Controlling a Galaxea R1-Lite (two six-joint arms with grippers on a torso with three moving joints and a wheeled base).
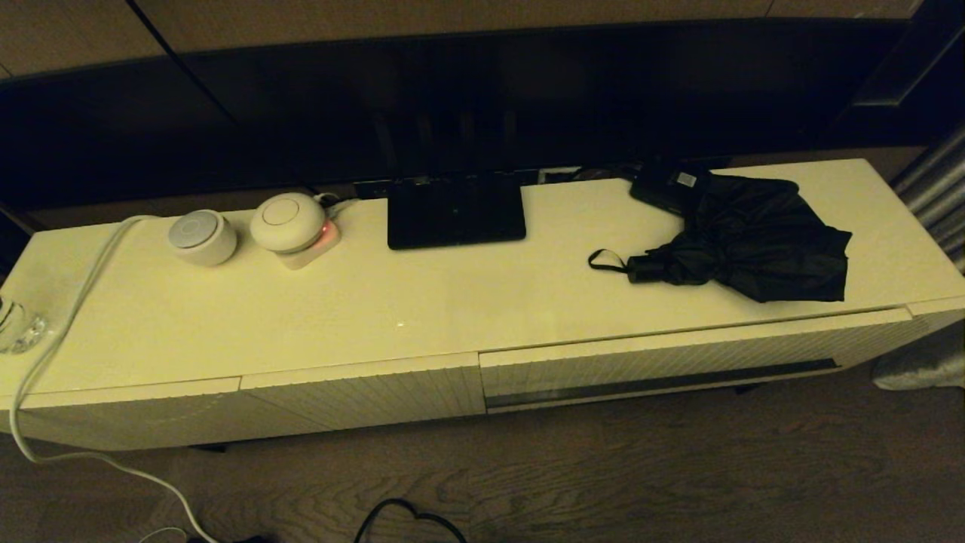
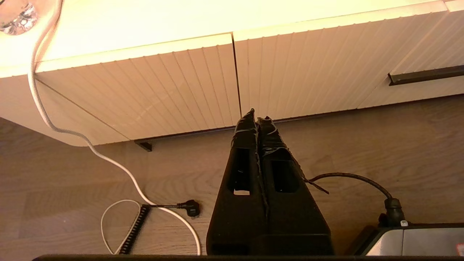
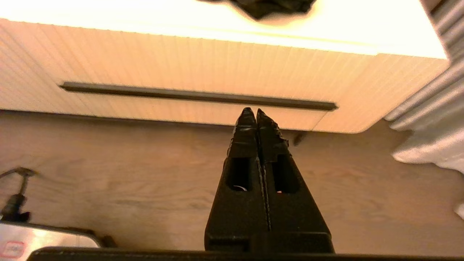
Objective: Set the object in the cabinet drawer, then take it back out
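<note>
Crumpled fabric umbrella [image 1: 754,241] above ribbed closed drawer [image 1: 678,362]; both grippers [image 2: 256,117] [image 3: 256,110] pinched empty

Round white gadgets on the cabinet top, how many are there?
2, both at the cabinet's left end: a grey-topped one, and a cream one beside it on its right, on a base glowing red.

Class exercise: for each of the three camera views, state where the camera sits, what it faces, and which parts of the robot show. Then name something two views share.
Head view: high, looking down on the cabinet top and umbrella; no robot parts show.
Left wrist view: behind the shut left gripper, facing the ribbed front panel and floor.
Right wrist view: behind the shut right gripper, facing the drawer.
Shared: the drawer's dark handle slot shows in all three.
</note>
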